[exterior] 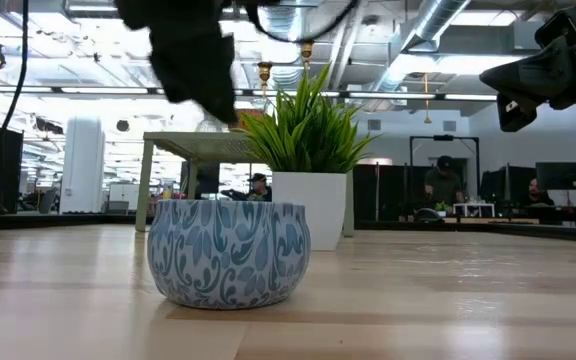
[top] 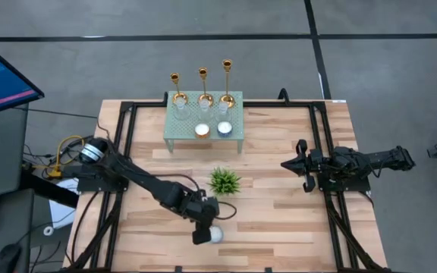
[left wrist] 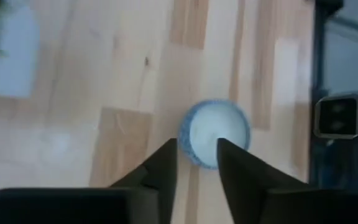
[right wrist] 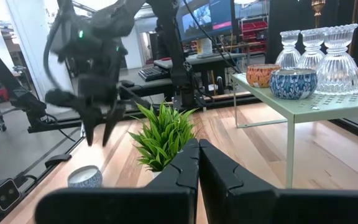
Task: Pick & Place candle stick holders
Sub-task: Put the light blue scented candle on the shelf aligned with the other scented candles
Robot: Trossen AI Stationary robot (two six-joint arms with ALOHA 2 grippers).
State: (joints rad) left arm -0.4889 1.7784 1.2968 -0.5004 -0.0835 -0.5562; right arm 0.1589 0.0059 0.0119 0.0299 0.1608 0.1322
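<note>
Three gold candlesticks (top: 174, 87) (top: 202, 83) (top: 227, 76) stand on their round bases along the far edge of a small pale green stand (top: 234, 114). Their tops also show in the low view (exterior: 306, 50). My left gripper (top: 203, 230) is open and hovers above a blue-patterned candle tin (top: 216, 234) at the table's near middle. Its fingertips (left wrist: 197, 149) are over the tin (left wrist: 216, 134), clear of it. The low view shows this gripper (exterior: 203, 90) well above the tin (exterior: 228, 252). My right gripper (top: 285, 164) is shut and empty, held above the table at the right (right wrist: 199, 149).
Three clear ribbed glass cups (right wrist: 312, 46) stand in front of the candlesticks on the stand, with an orange tin (top: 202, 130) and a blue tin (top: 224, 128) nearer. A small green plant in a white pot (top: 224, 180) stands mid-table. Black frame rails (top: 127, 136) run along both sides.
</note>
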